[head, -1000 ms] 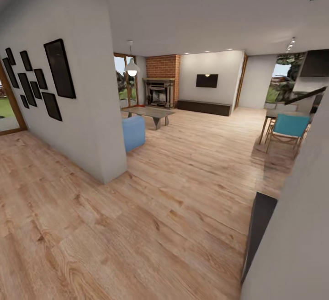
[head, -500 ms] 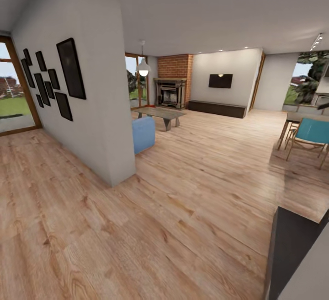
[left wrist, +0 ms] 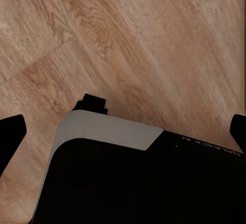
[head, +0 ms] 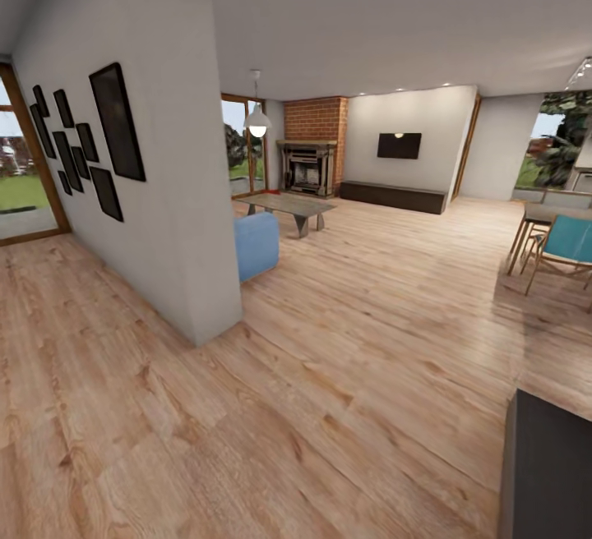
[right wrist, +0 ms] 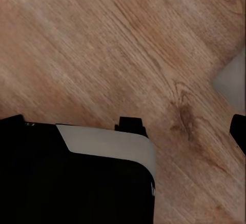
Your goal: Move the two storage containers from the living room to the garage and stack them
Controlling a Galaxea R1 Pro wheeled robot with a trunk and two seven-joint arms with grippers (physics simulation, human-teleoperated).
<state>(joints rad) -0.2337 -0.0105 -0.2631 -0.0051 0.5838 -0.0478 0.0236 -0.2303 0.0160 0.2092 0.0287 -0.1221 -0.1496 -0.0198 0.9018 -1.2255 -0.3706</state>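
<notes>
Open-plan room, light wood plank floor [head: 345, 358]. White partition wall [head: 156, 153] with black frames [head: 115, 124]. Blue sofa [head: 256, 243] behind it, coffee table [head: 292, 206], brick fireplace [head: 311, 157], pendant lamp [head: 257, 122], wall TV [head: 399, 145]. Glass doors [head: 238, 145] bright with daylight. Teal chair [head: 567, 243] far right.

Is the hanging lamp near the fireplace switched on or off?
On, it appears: the pendant lamp glows bright white at its lower part, beside the brick fireplace in the head view.
</notes>
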